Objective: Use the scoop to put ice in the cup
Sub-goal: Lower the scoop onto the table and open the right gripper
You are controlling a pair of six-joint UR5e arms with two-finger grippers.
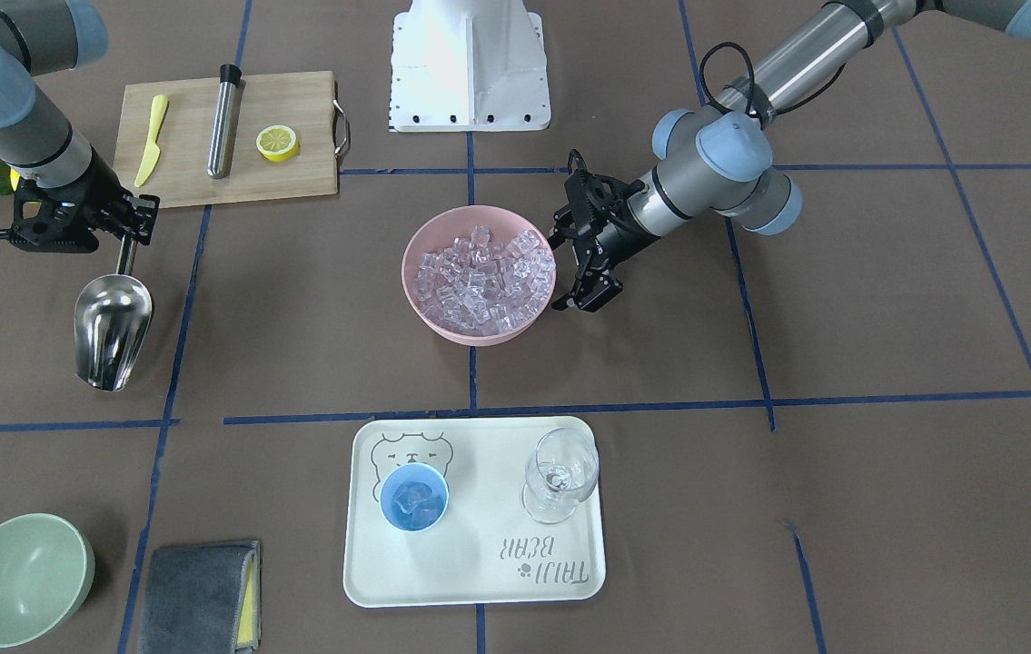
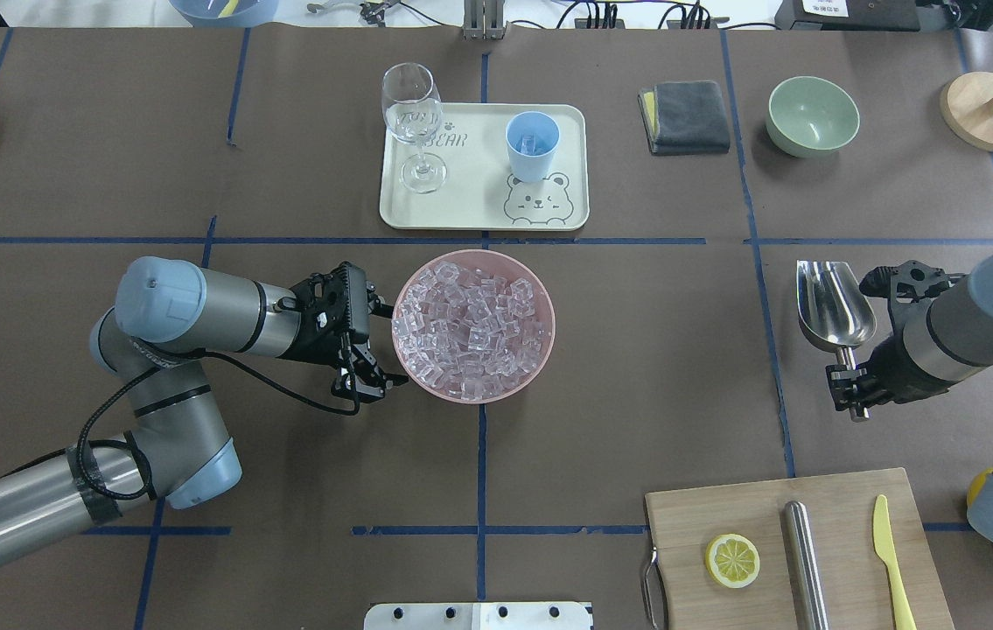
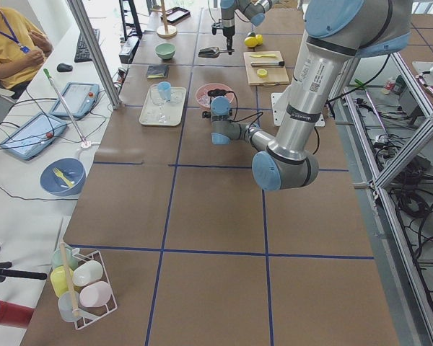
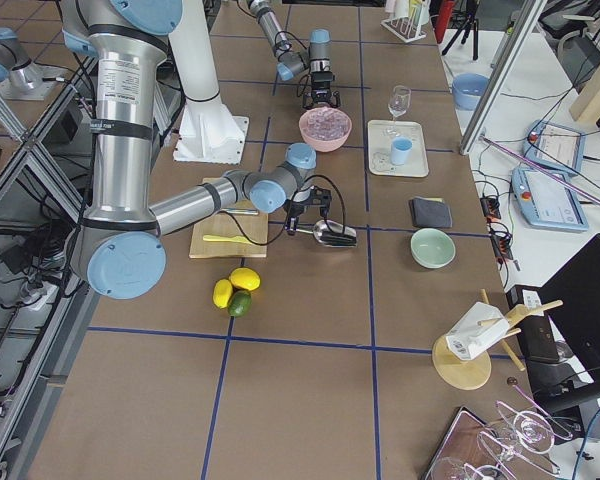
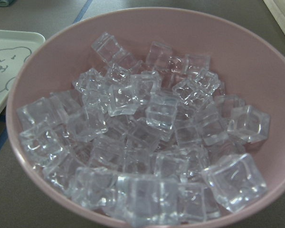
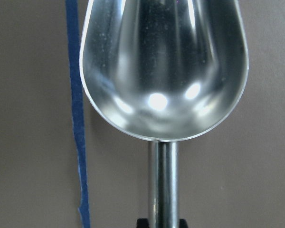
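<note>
The scoop (image 1: 113,329) is shiny steel and empty, its trough lying flat low over the brown table at my right side; it also shows in the overhead view (image 2: 833,302) and the right wrist view (image 6: 164,71). My right gripper (image 2: 848,387) is shut on its rod handle. Many clear ice cubes (image 2: 472,328) fill a pink bowl (image 2: 542,348) at the table's middle, close up in the left wrist view (image 5: 147,137). My left gripper (image 2: 382,343) is open and empty, right beside the bowl's rim. The light-blue cup (image 2: 532,144) stands on a cream tray (image 2: 479,214) with some ice inside.
A clear wine glass (image 2: 413,114) stands on the tray beside the cup. A wooden board (image 2: 846,604) holds a lemon half (image 2: 732,560), a steel cylinder (image 2: 807,560) and a yellow knife (image 2: 890,560). A pale-green bowl (image 2: 813,115) and a grey cloth (image 2: 684,116) lie far right.
</note>
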